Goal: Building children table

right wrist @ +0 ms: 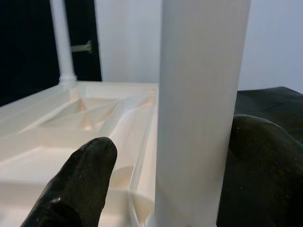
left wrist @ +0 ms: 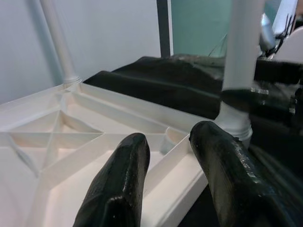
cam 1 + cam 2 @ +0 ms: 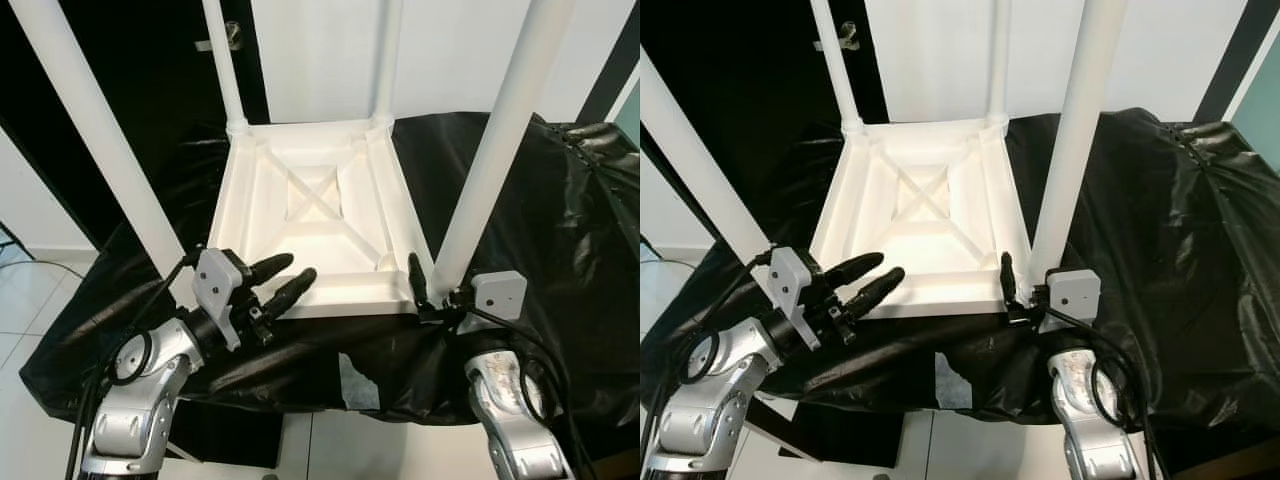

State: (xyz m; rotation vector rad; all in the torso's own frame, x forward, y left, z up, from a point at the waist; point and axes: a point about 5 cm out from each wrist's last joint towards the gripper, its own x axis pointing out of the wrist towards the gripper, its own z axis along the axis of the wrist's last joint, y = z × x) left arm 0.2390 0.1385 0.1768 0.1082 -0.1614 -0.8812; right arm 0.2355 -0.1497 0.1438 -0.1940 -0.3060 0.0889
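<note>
Table top [image 3: 320, 215] lies upside down on black sheet [image 3: 560, 220], legs pointing up. Right gripper [image 3: 432, 295] straddles the near right leg [image 3: 490, 150] at its base (fingers either side, contact unclear; not visibly clamped). Left gripper [image 3: 280, 282] parted and empty, over near edge, near left leg [image 3: 100, 140] just beside it

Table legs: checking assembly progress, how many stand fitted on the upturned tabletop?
4. Near-left leg beside the left tool; near-right leg between the right tool's fingers; far-left leg; far-right leg.
</note>
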